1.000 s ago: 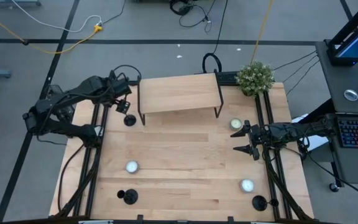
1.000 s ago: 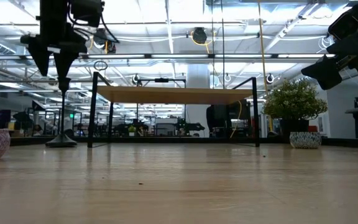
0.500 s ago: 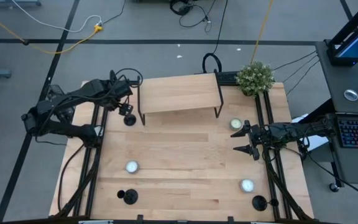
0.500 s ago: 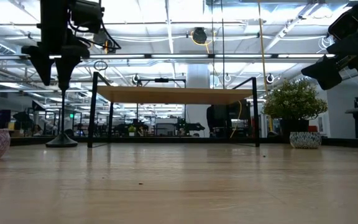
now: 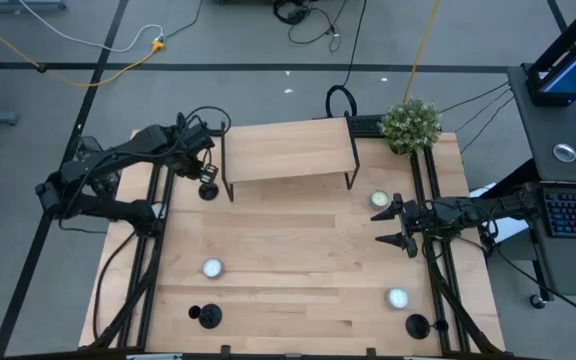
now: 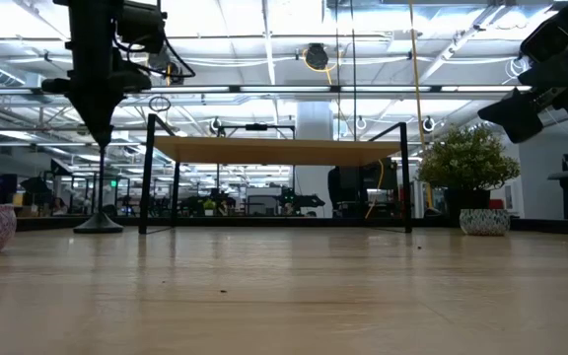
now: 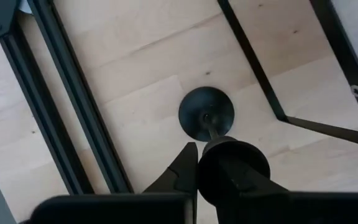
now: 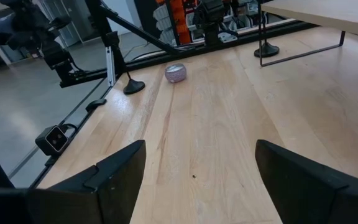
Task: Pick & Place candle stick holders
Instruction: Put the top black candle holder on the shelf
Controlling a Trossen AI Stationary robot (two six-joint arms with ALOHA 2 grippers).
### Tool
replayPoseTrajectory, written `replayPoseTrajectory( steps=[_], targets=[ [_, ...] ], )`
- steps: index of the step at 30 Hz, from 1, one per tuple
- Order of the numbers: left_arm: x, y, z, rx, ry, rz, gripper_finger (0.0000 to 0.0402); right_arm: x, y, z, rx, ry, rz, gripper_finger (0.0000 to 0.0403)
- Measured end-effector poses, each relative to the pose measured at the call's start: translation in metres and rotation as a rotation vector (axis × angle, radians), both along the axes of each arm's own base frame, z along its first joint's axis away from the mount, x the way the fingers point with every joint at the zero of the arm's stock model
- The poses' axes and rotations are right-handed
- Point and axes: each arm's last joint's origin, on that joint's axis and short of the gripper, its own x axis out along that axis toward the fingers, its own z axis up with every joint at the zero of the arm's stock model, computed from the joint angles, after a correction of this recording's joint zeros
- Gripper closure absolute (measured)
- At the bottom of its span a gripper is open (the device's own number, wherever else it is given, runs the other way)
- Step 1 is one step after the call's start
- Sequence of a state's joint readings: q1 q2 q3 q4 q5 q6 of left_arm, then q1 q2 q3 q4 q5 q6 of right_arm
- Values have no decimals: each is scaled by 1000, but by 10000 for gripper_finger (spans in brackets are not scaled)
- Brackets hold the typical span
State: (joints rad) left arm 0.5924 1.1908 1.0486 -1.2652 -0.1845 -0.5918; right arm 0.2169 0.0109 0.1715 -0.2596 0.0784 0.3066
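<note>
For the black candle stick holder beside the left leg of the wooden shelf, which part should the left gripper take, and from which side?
The matte-black candle stick holder stands upright on its disc base, so take the rim of the small cup top, coming straight down from above. The left gripper is already above it, fingers closing on the rim of the cup.

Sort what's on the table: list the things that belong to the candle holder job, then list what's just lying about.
Job:
back-left holder, left gripper closed on its top
front-left holder
front-right holder

Lying about:
three tealights
wooden shelf
potted plant

Right gripper waits open at the right edge.
</note>
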Motion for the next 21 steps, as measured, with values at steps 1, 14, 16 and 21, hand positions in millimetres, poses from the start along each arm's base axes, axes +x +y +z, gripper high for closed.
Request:
replayPoseTrajectory(
  steps=[1,14,16,21],
  targets=[
    [-1,0,0,-4,2,4,374,0,0,0,9,1,-1,110],
    [-2,-6,11,-134,-31,-35,392,1,0,7,307,-26,-43,110],
    [-4,-9,16,-145,2,-41,394,1,0,10,329,-61,-39,110],
    [-10,-17,28,-174,54,-41,394,1,0,18,296,-142,-25,110]
  ],
)
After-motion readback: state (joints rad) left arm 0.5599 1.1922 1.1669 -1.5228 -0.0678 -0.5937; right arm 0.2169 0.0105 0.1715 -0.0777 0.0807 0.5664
